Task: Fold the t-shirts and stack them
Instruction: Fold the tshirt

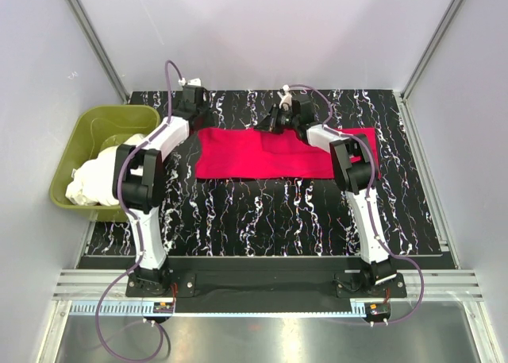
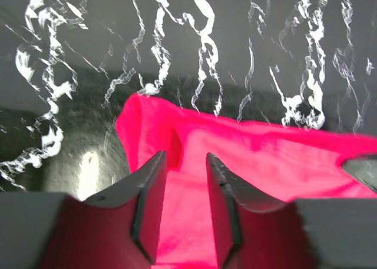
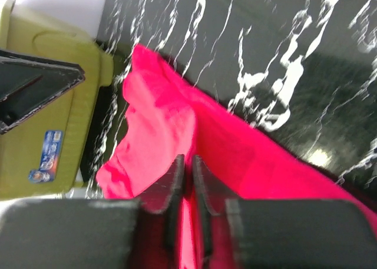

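Observation:
The crimson-red t-shirt lies spread in a wide band across the black marbled table. My left gripper is at the shirt's far left corner. In the left wrist view its fingers stand apart over the red cloth, and the left gripper is open. My right gripper is at the middle of the shirt's far edge. In the right wrist view the right gripper is shut on a raised fold of the red t-shirt. White t-shirts lie bunched in the tub.
The olive-green tub stands off the table's left edge and also shows in the right wrist view. Bare marbled table lies between the shirt and the arm bases. Metal frame posts and walls enclose the back.

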Tool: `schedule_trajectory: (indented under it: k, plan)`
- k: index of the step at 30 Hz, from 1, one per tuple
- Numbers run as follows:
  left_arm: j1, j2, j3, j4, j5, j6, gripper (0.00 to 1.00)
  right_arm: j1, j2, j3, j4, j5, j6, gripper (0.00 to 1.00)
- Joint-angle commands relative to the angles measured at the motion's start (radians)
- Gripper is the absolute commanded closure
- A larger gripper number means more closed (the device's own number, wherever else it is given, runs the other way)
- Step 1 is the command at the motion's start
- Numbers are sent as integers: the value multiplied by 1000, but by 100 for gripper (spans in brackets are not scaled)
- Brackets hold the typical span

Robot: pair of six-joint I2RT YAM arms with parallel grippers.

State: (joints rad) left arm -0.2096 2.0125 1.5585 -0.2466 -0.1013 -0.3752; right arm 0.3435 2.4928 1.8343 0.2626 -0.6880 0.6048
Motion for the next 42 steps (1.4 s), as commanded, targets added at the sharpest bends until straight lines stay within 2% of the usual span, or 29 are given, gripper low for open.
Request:
schedule_trajectory:
  k: [1,2,7,8,9,12,15,18,24,27,32,38,41,42]
  plan:
    - [3,58,138,-136,-109,-14,60,-9,5,117,-121,89,-57,79]
    - [3,71,158,-163,-135,-17,52,-11,5,147,-191,102,-74,76]
    - [3,-3,150,-171,-170,-8,50,-15,-49,197,-356,152,-195,61]
    - [3,-9,156,-184,-167,-19,49,-14,-54,226,-447,207,-212,50]
    - [1,-24,166,-194,-150,-30,47,-18,-43,255,-507,235,-229,49]
    - [-1,-53,144,-212,-75,-48,47,-28,-38,328,-644,249,-292,48]
    - [-4,-78,92,-221,-13,-73,44,-28,-81,318,-691,258,-318,48]
    - [-5,-127,-4,-224,60,-100,42,-31,-159,257,-730,330,-274,48]
    - [-11,-280,-242,-181,198,-192,47,-63,-291,148,-930,452,-252,44]
    - [-25,-304,-302,-163,238,-228,49,-95,-360,50,-982,459,-267,44]
    - [-22,-241,-308,-186,285,-301,49,-178,-460,-131,-1011,492,-278,42]
    - [-13,-137,-267,-177,293,-349,50,-276,-503,-213,-1059,574,-324,43]
    - [-4,-80,-238,-197,276,-344,51,-320,-506,-242,-1050,608,-333,46]
    - [-1,-69,-226,-200,270,-344,51,-333,-505,-248,-1042,610,-330,50]
